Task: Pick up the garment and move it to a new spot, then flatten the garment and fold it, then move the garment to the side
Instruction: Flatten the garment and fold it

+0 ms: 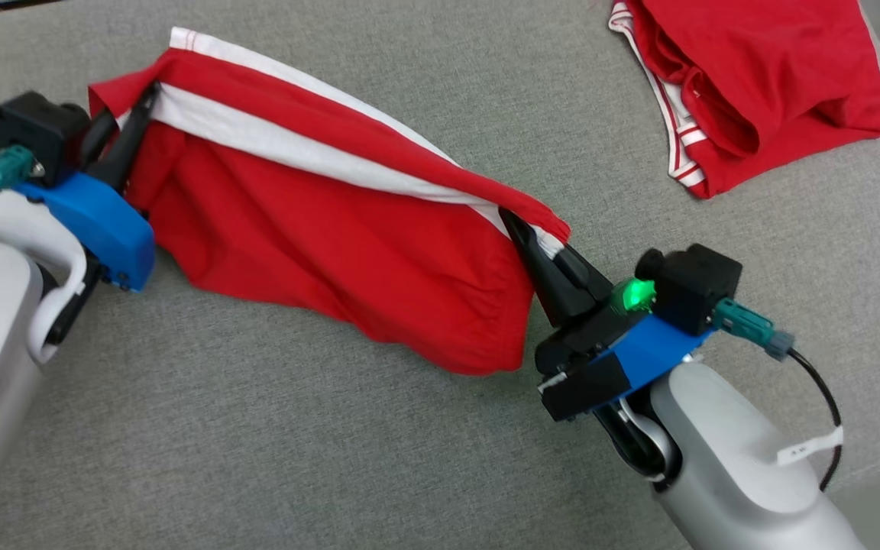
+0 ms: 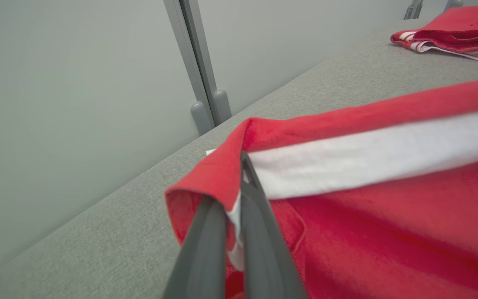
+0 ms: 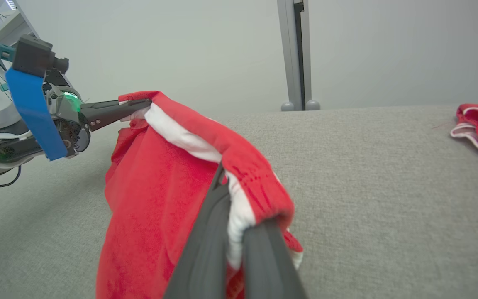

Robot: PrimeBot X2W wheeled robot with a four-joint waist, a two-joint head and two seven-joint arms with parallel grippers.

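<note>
Evidently mid-carry: left gripper, ten o'clock, and right gripper, four, pinch the garment; next, lay it flat.

Matt red cloth garment, grey woven surface

Other things on the grey fabric surface
A crumpled red garment with white-striped trim lies at the far right of it; beyond the far edge a grey metal post stands against a pale wall.
</note>
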